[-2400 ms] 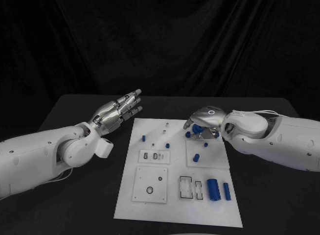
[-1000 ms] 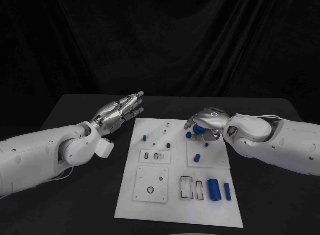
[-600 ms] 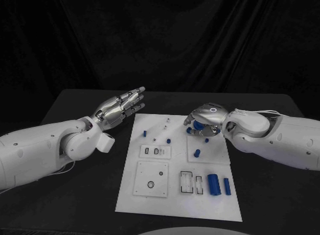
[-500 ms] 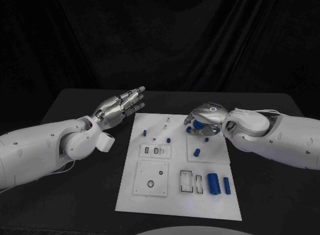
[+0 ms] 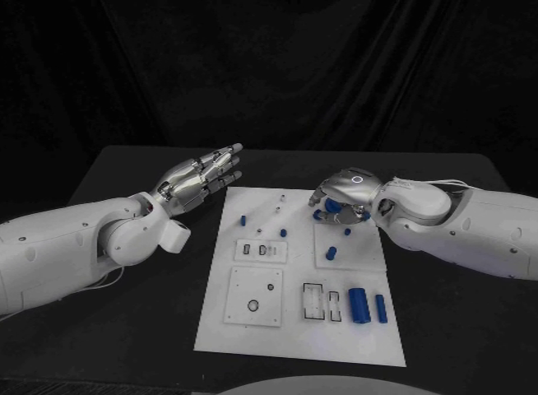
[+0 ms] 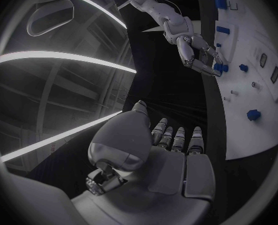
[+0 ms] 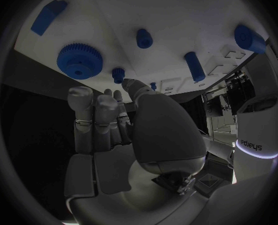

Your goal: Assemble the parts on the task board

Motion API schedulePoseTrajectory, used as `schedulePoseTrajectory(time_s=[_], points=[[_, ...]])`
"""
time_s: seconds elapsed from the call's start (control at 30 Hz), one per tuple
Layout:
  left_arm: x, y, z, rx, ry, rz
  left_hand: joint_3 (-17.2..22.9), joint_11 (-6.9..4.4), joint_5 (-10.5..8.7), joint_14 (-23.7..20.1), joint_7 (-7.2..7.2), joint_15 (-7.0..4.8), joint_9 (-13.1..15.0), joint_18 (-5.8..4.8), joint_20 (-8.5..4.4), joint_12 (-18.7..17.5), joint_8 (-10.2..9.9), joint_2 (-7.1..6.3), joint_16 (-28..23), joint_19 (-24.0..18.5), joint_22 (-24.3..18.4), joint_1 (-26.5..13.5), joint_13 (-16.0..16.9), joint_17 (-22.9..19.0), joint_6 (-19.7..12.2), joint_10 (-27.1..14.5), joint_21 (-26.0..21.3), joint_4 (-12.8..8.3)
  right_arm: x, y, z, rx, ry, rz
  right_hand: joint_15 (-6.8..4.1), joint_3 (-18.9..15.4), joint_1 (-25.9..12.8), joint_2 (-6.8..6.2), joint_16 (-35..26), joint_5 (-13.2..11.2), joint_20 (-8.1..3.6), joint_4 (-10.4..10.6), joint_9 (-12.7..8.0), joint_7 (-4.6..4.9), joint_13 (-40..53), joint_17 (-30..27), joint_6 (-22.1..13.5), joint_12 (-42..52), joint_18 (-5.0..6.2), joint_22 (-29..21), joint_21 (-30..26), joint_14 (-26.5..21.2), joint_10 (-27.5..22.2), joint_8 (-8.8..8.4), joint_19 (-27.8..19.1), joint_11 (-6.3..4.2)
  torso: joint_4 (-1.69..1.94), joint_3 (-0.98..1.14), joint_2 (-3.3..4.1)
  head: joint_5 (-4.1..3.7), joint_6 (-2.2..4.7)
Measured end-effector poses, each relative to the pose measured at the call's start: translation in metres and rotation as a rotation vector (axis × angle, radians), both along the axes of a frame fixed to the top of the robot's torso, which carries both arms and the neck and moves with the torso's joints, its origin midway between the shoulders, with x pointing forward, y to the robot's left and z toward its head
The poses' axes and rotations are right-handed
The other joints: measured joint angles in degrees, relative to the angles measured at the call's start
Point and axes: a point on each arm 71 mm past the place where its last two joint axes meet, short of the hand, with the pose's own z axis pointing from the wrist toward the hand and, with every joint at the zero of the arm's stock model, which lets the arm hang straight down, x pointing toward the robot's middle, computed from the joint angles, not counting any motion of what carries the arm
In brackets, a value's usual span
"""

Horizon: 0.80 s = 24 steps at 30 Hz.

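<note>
Board: white task board [image 5: 295, 329] lies mid-table on the black table [image 5: 127, 329], long side running from me toward the backdrop.
Left hand: I see my left hand [image 5: 201, 181] off the board's 10 o'clock corner, above the table, fingers straight and slightly apart, nothing in it; left wrist view [image 6: 153, 155] agrees.
Right hand: right hand [image 5: 346, 197] sits over the board's 1 o'clock area, fingers curled downward. In the right wrist view [image 7: 117, 130] the fingertips [image 7: 81, 99] lie close to the blue gear [image 7: 79, 61] and a small blue peg [image 7: 118, 75]; I cannot tell whether they pinch anything.
Parts, far end: blue gear under the right hand; small blue pegs [image 5: 244, 220] at 11 o'clock; a short blue piece [image 5: 331, 252] near board centre.
Parts, near end: large blue cylinder [image 5: 358, 304] and thinner blue bar [image 5: 381, 308] side by side at 5 o'clock, beside the rectangular slots [image 5: 322, 302].
</note>
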Motion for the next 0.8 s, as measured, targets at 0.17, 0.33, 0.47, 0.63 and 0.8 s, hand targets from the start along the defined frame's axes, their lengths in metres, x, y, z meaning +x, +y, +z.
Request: schedulePoseTrajectory(time_s=[0.17,0.33,0.47,0.63,0.8], points=[[-0.0001,0.0007,-0.0002,0.001,0.002,0.0,0.15,0.16,0.2,0.0,-0.2,0.0,0.06,0.0,0.0,0.0,0.0,0.0,0.0,0.0,0.0,0.0,0.0,-0.02,0.2,0.16,0.0,-0.15,0.0007,0.0008,-0.0018,-0.002,0.002,-0.001,0.26,0.62,0.0,0.0,0.93,-1.06,0.03,-0.03,-0.01,0.39,-1.3,1.23,0.38,0.0,-0.95,1.46,0.96,0.26,1.31,0.0,0.38,0.29,-0.04,0.0,0.0,0.25,-0.2],[-0.0001,0.0012,-0.0004,0.003,0.004,0.0,0.16,0.16,0.43,-0.01,0.05,0.43,0.12,0.0,0.13,0.23,0.22,-0.05,0.0,0.13,0.0,0.42,0.02,-0.02,0.45,0.16,0.0,-0.16,0.0012,0.0008,-0.0025,-0.003,0.003,-0.002,0.05,0.69,0.0,0.0,1.11,-1.06,0.19,0.04,-0.01,0.41,-1.82,1.58,0.78,0.0,-0.94,2.43,1.82,0.46,1.52,0.0,0.76,0.5,-0.01,0.0,0.02,0.29,-0.24],[-0.0001,0.0013,-0.0007,0.005,0.007,0.0,0.47,0.53,0.66,-0.15,0.19,0.68,0.14,0.0,0.42,0.3,0.44,-0.01,0.0,0.0,0.0,0.45,0.06,-0.02,1.0,0.11,0.0,-0.14,0.0012,0.0014,-0.0038,-0.004,0.005,-0.001,0.05,1.09,0.0,0.0,1.11,-1.72,0.09,0.13,-0.11,0.47,-2.67,1.55,0.85,0.0,-0.94,3.02,2.03,0.46,1.92,0.0,0.93,0.49,0.0,-0.01,0.02,0.34,-0.25],[-0.0001,0.0011,-0.0009,0.007,0.009,-0.001,0.47,0.73,0.88,0.0,0.42,0.83,0.19,0.0,0.83,0.49,0.45,-0.01,0.0,0.01,0.0,0.46,0.11,-0.01,1.23,0.31,0.0,-0.15,0.0012,0.0016,-0.0046,-0.005,0.008,-0.002,0.26,1.64,0.0,0.0,1.62,-1.72,0.29,0.06,-0.22,0.64,-3.65,1.97,1.01,0.0,-0.93,3.86,2.83,0.67,2.36,0.0,1.13,0.52,-0.01,-0.03,0.02,0.46,-0.26],[-0.0001,0.001,-0.0012,0.01,0.011,-0.001,0.62,0.78,1.33,0.0,0.62,0.83,0.19,0.01,0.83,0.53,0.67,0.01,0.0,0.01,0.0,0.93,0.12,-0.01,1.43,0.32,0.0,-0.3,0.0007,0.0019,-0.0065,-0.007,0.013,-0.002,0.47,2.38,0.0,0.0,4.0,-1.72,0.51,-0.05,-0.64,0.92,-5.93,5.35,1.3,-0.39,-1.83,6.68,5.26,1.68,3.45,-0.23,2.16,0.79,-0.02,-0.03,0.01,0.47,-0.31]])
